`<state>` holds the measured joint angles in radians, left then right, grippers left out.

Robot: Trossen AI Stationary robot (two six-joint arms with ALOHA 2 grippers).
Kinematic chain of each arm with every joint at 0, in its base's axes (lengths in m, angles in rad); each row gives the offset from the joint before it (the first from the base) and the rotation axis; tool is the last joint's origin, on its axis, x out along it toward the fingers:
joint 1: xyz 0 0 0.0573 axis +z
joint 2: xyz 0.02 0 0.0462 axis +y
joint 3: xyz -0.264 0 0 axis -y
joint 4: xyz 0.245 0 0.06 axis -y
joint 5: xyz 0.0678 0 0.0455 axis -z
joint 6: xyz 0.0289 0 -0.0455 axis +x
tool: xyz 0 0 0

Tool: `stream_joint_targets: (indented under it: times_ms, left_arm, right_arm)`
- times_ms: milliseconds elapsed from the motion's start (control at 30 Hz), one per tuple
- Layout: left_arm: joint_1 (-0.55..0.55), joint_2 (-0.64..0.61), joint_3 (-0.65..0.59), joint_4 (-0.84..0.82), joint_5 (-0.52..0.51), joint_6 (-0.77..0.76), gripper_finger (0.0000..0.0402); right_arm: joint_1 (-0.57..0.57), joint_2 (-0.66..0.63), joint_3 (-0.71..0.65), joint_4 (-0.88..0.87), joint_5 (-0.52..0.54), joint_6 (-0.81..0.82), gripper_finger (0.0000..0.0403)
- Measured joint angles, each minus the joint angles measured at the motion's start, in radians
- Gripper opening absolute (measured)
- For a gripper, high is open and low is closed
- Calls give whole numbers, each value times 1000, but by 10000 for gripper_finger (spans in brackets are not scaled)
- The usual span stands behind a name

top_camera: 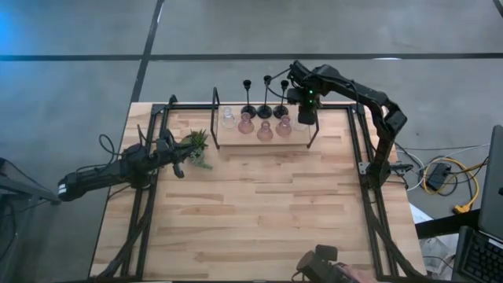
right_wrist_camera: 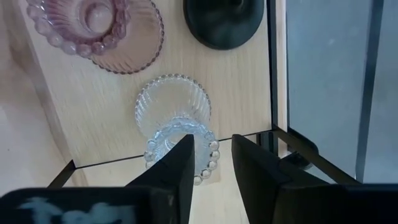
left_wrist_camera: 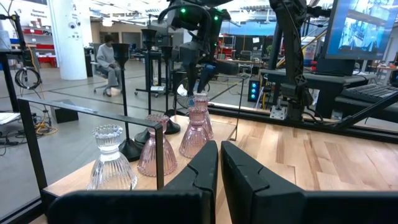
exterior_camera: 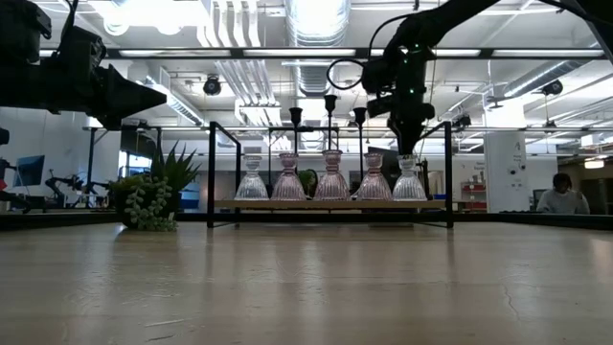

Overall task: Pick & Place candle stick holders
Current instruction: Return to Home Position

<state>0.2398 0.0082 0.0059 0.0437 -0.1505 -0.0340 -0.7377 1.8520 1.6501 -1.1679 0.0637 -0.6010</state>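
A wooden shelf (top_camera: 236, 140) with a black wire frame stands at the table's far edge. On it stand five squat glass candle stick holders: clear (top_camera: 228, 119), pink (top_camera: 246, 123), pink (top_camera: 265, 130), pink (top_camera: 284, 126) and clear (right_wrist_camera: 174, 115). Three slim black holders (top_camera: 266, 94) stand behind them. My right gripper (right_wrist_camera: 214, 155) points down at the right-hand clear holder, open, one finger over its mouth and one outside its beaded rim (right_wrist_camera: 213, 163). The holder stands on the shelf (exterior_camera: 409, 182). My left gripper (left_wrist_camera: 219, 155) is shut and empty, near the table's left edge (top_camera: 179, 167).
A small spiky green plant (top_camera: 196, 145) stands beside my left gripper, left of the shelf. The shelf's black frame posts (right_wrist_camera: 272, 74) rise close to my right gripper. A dark object (top_camera: 322, 263) shows at the table's near edge. A person (exterior_camera: 560, 196) sits in the room beyond.
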Motion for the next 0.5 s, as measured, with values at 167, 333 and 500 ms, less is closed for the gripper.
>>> stream_joint_targets:
  times_ms: [167, 333, 500]
  left_arm:
    - [0, 0, 0, 0, 0, 0, 26]
    - [0, 0, 0, 0, 0, 0, 26]
    - [0, 0, 0, 0, 0, 0, 26]
  right_arm:
    - [7, -15, 11, 0, 1, -1, 100]
    - [19, -46, 13, -2, 14, -4, 105]
    - [34, -74, 13, -3, 22, -3, 101]
